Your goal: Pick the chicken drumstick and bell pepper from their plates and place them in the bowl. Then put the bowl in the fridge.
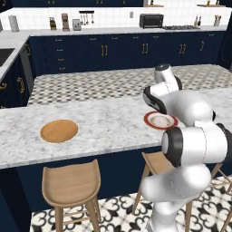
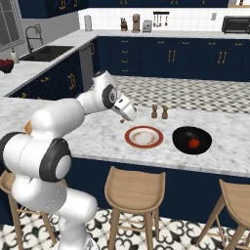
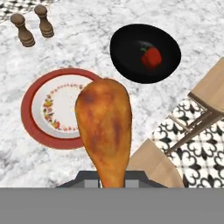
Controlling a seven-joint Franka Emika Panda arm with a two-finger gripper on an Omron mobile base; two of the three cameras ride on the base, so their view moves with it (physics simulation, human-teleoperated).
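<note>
Drumstick: the chicken drumstick [image 3: 104, 127] hangs in the air above the red-rimmed plate [image 3: 37, 127], thin bone end down between the fingers; held that way so it can be carried.
Fingers: closed tight on the bone; tips hidden.
Bowl: the bowl [image 3: 131, 61] sits on the bench [image 3: 87, 35] just beside that plate; the bell pepper [image 3: 151, 57] already lies inside.
Wooden plate: the wooden plate [image 1: 59, 131] is far from the bowl.
Next, I think: move over the bowl; let go.

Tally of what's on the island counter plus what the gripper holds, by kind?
Plates: 2, wooden plate and red-rimmed plate
Bowls: 1, bowl
Food: 2, bell pepper in the bowl, chicken drumstick in the gripper
Shakers: 2, shakers
Total: 7
</note>
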